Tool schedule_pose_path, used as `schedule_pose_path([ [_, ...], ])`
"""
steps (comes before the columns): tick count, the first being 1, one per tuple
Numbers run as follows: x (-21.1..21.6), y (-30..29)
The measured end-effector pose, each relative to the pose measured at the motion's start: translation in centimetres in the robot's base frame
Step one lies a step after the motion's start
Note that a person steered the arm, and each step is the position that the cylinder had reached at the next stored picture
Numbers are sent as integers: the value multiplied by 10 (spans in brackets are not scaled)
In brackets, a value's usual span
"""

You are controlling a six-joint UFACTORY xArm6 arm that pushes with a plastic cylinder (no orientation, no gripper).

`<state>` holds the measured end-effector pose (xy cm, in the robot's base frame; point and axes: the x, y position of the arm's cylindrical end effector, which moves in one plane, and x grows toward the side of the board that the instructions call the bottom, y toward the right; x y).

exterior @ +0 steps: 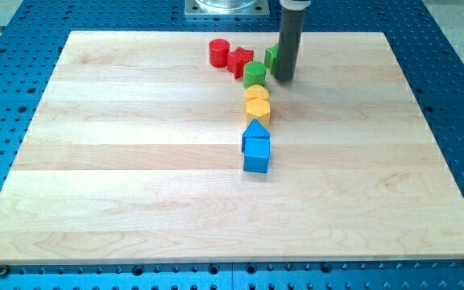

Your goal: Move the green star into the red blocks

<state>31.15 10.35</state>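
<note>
Single camera view. Wooden board (135, 177) on a blue perforated table (449, 48).

Block count, eight visible:
- Red, two: a red cylinder (219, 52) near the view's top, and a red block (240, 61) of jagged outline touching it on the view's right. The second is a star.
- Green, two: a green cylinder (254, 75) just below and right of the red block, touching or nearly touching it; and a green block (271, 59) largely hidden behind the rod, only its left edge showing. Shape not readable, so whether this is the star cannot be confirmed.
- Yellow, two: a yellow block (257, 96) directly below the green cylinder, and a second yellow block (258, 111) touching it below. Both look many-sided; shapes uncertain.
- Blue, two: a blue block (256, 130) with a pointed top, and a blue cube (256, 155) touching it below.

Green cylinder, yellows and blues form a near-vertical column down the board's middle.

Rod: dark, upright, entering from the view's top. My tip (284, 79) sits on the board just right of the green cylinder and against the lower right of the partly hidden green block. No jaws on this rig; rod only.

Task's thing: the partly hidden green block lies near the red pair, right of the red block, apart from it by a small gap.
</note>
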Motion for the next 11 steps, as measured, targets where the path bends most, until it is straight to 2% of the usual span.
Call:
schedule_pose_path([
  [2, -2, 56],
  [3, -21, 52],
  [8, -30, -94],
  [9, -30, -98],
  [11, -62, -64],
])
